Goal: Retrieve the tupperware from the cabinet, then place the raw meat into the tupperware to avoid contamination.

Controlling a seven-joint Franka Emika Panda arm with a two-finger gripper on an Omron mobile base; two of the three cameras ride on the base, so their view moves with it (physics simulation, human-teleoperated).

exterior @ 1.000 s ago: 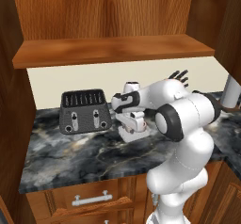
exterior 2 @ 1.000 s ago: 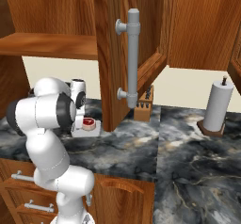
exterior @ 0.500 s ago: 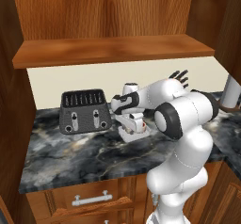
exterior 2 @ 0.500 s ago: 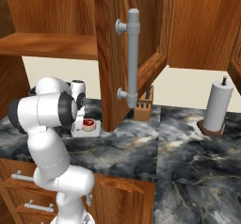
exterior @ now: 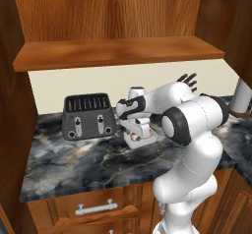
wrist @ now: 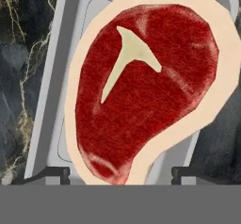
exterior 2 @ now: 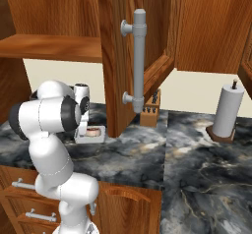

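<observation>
The gripper is hanging directly over the raw meat, its two finger tips standing spread to either side of the steak's near end and apart from it, so the hand is released and grasping nothing. The raw meat is lying flat in the tupperware, its tan fat rim spilling over one wall. The tupperware is sitting on the dark marble counter, just right of the dark grey toaster. Farther right, the cabinet door is standing open, with a knife block and a paper towel roll beyond.
</observation>
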